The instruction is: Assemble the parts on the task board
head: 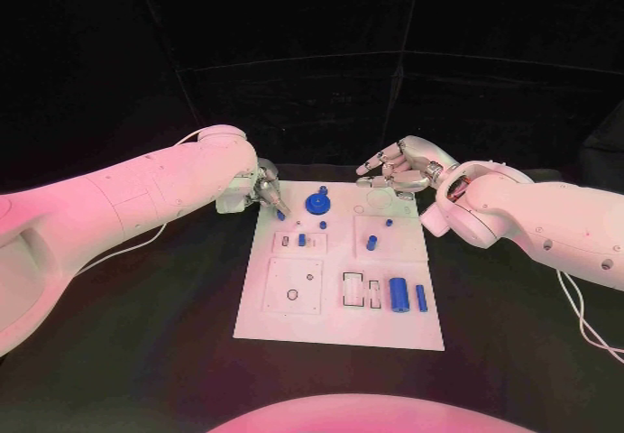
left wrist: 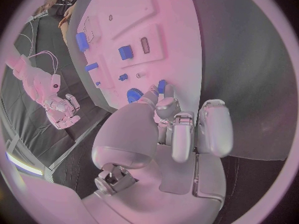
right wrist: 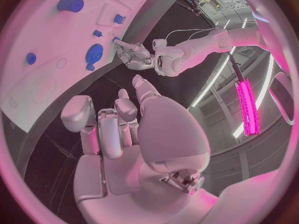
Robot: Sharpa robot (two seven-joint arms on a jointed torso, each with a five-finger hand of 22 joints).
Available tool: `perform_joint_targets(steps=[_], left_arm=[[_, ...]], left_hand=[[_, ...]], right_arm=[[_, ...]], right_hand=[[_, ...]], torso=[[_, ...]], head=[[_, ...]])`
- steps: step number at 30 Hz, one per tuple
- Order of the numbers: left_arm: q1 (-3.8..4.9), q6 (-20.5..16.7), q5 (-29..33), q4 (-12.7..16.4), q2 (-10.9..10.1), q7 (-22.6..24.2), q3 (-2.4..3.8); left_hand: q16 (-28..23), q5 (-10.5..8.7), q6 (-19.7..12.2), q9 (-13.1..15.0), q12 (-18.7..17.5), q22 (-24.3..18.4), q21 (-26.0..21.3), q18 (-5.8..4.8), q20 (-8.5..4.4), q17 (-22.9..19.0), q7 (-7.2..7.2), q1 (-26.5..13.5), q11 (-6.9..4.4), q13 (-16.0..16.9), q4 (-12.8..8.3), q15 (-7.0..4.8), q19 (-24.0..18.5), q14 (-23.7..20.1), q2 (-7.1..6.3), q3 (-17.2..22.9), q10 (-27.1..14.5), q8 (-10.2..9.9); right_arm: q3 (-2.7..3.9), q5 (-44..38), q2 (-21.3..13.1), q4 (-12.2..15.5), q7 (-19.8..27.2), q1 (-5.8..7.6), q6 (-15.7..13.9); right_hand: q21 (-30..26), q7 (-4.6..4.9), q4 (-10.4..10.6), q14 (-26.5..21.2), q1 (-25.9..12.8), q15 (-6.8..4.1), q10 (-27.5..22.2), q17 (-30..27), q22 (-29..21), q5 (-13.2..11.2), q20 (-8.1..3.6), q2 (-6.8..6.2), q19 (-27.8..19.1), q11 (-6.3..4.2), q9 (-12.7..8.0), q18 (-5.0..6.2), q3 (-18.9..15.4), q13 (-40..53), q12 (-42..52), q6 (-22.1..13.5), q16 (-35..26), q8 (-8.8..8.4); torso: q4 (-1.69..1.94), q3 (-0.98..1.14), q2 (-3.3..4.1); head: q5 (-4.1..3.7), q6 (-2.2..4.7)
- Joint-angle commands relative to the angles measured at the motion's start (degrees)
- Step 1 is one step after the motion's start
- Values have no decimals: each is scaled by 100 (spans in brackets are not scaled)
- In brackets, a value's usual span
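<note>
Hidden: in the head view we see only the tip of the small blue peg (head: 282, 215) below the left hand (head: 261, 192); the fingers cover the rest, so we cannot tell its full length.
Left hand: it pinches the small blue peg (left wrist: 161, 87) between its fingertips, at the far left corner of the white rectangular task board (head: 341, 311), beside the round blue gear-like part (head: 318, 204).
Peg axis: in the left wrist view its long axis runs on from the fingertips toward the board; whether it touches the board we cannot tell.
Right hand: the right hand (head: 400, 167) hangs past the board's far edge, fingers mostly curled and holding nothing (the right wrist view shows the palm (right wrist: 134, 134) bare).
Board: its long axis runs away from the robot; two upright-lying blue cylinders (head: 407, 295) sit side by side near its near right corner, long axes along the board's length.
View difference: the right wrist view shows the left hand (right wrist: 134, 52) at the board edge from the opposite side; there the peg is too small to make out.
</note>
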Motion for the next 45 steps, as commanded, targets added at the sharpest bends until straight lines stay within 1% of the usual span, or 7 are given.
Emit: perform_joint_targets(steps=[1,8,21,24,30,38,45], left_arm=[[4,-64,132,57,-40,134,0],[2,-478,529,330,-263,120,2],[3,-1241,995,1431,-983,-36,6],[-25,-1468,1005,1711,-1172,-21,0],[-147,-1815,875,2158,-1461,7,-36],[-232,-1863,462,2451,-1596,-5,-156],[-270,-1849,307,2521,-1589,-10,-188]], left_hand=[[18,-15,43,57,-15,10,13,23,-47,1509,-41,128,-21,-2,-166,-30,-10,595,81,160,5,48],[18,-16,57,78,-3,11,11,22,-55,1509,-44,105,-23,15,-205,-32,-11,595,73,239,38,78],[18,-17,79,115,-9,27,19,19,-64,1509,-57,3,-34,3,-221,-38,-3,595,35,323,84,130],[18,-17,85,124,-8,40,28,16,-66,1509,-61,-23,-37,2,-224,-41,3,595,24,343,98,144],[18,-17,91,133,12,59,42,12,-69,1509,-67,-43,-42,26,-230,-44,12,595,10,363,122,157],[18,-17,94,141,7,75,53,9,-72,1509,-73,-54,-48,18,-242,-48,19,595,-4,385,131,167],[18,-17,94,141,7,75,53,9,-72,1509,-73,-54,-48,18,-242,-48,19,595,-4,385,131,167]], right_arm=[[3,-8,7,3,37,10,37],[3,-8,11,-3,41,10,39],[3,-8,-9,-8,33,11,44],[3,-8,-6,-13,31,11,51],[2,-8,-5,-23,29,11,58],[1,-8,1,-33,28,11,65],[1,-8,10,-48,35,10,66]], right_hand=[[-20,-3,15,267,-28,-52,-8,-2,-6,27,-8,17,-31,-17,-6,116,-8,1,-15,-16,-32,30],[-20,-3,15,267,-28,-52,-8,-2,-6,27,-8,17,-31,-17,-6,116,-8,1,-15,-16,-32,30],[-20,-3,14,269,-23,-52,-10,1,-2,31,-8,23,-27,-17,-6,115,-2,-2,-16,-16,-32,32],[-20,-3,14,269,-23,-52,-10,1,-2,31,-8,23,-27,-17,-6,115,-2,-2,-16,-16,-32,32],[-20,-3,14,269,-23,-52,-10,1,-2,31,-8,23,-27,-17,-6,115,-2,-2,-16,-16,-32,32],[-20,-3,14,269,-23,-52,-10,1,-2,31,-8,23,-27,-17,-6,115,-2,-2,-16,-16,-32,32],[-20,-3,14,269,-23,-52,-10,1,-2,31,-8,23,-27,-17,-6,115,-2,-2,-16,-16,-32,32]], torso=[[1,-3,0],[11,2,-7],[20,8,-11],[19,8,-13],[48,10,-15],[38,10,-15],[38,7,-12]], head=[[-4,-3],[-8,1],[15,6],[33,4],[40,-5],[66,-18],[65,-18]])
